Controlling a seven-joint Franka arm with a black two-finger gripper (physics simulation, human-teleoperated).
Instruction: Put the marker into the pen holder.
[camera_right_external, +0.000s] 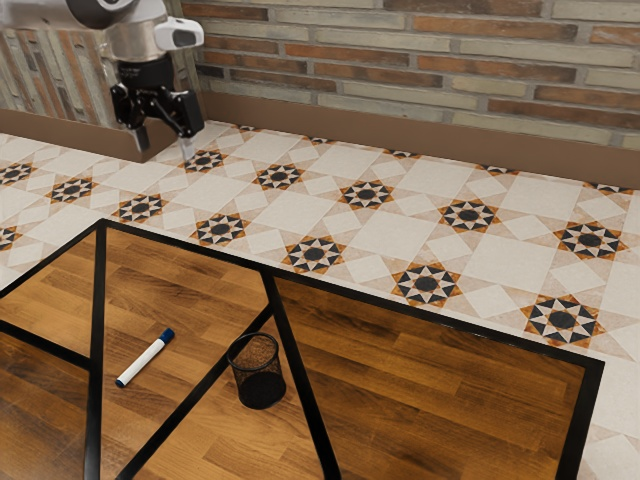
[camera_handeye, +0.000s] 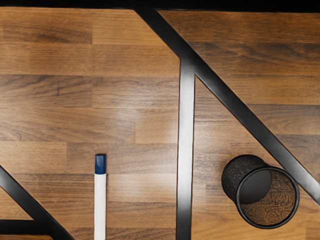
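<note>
My gripper (camera_right_external: 162, 148) hangs high at the exterior view's upper left, well above the table, its two fingers spread apart with nothing between them. On the wooden tabletop lies a white marker (camera_right_external: 143, 363) with a blue cap; the marker (camera_handeye: 100, 200) is also in the wrist view, its lower end cut off by the edge. A black mesh pen holder (camera_right_external: 258, 372) stands upright toward the exterior view's right of the marker, apart from it. From above, the pen holder (camera_handeye: 260, 191) shows its open round mouth, and no marker is inside.
Black strips (camera_right_external: 305, 390) divide the wooden table (camera_right_external: 440, 380), and one runs between marker and pen holder. Beyond the table are a patterned tile floor (camera_right_external: 330, 215) and a brick wall (camera_right_external: 420, 70).
</note>
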